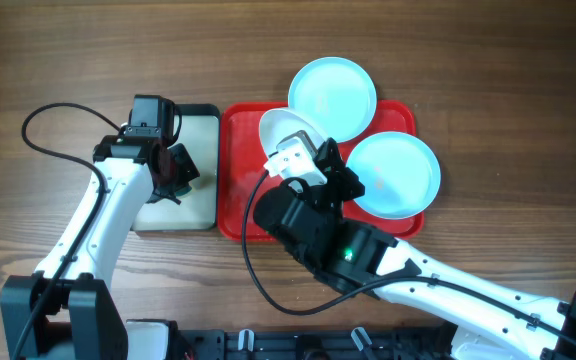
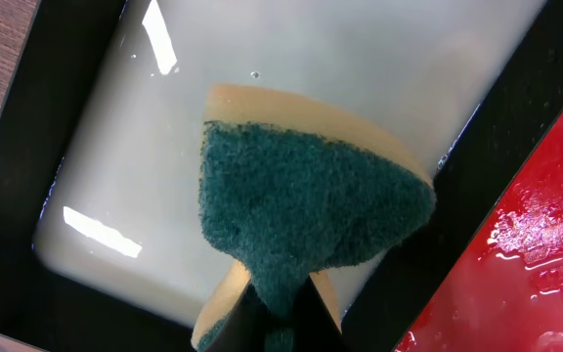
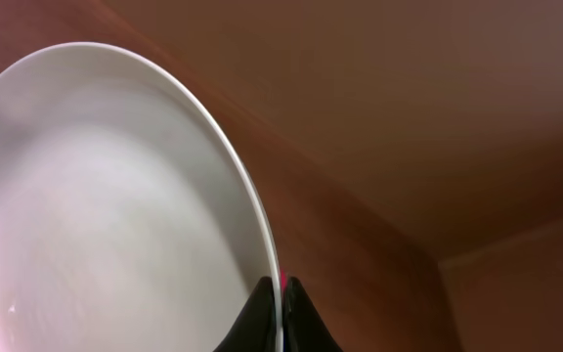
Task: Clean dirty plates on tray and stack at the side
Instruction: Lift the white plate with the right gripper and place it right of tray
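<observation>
1. The red tray lies in the middle of the table. In the left wrist view its surface near the left rim is glossy and carries small drops of water.
2. The upper blue plate lies flat at the far edge of the red tray. One part of it is on the tray and the other part passes over the rim above the table. Its inside is plain pale blue.
3. The right blue plate lies flat on the right side of the red tray, and its edge passes over the right rim. It is just beside the upper blue plate; it cannot be told whether the two touch.
4. The white plate is lifted above the left-centre part of the red tray and is tilted steeply. The right hand is clenched on its rim, with one finger on each face of the plate.
5. The black-rimmed tray stands just beside the red tray, on its left. Its pale inside is shiny and shows bright reflections.
6. The left hand grasps the sponge over the pale inside of the black-rimmed tray. The sponge is pinched into a fold, with the green rough side toward the camera and the yellow foam behind it. It cannot be told whether the sponge touches the bottom.
</observation>
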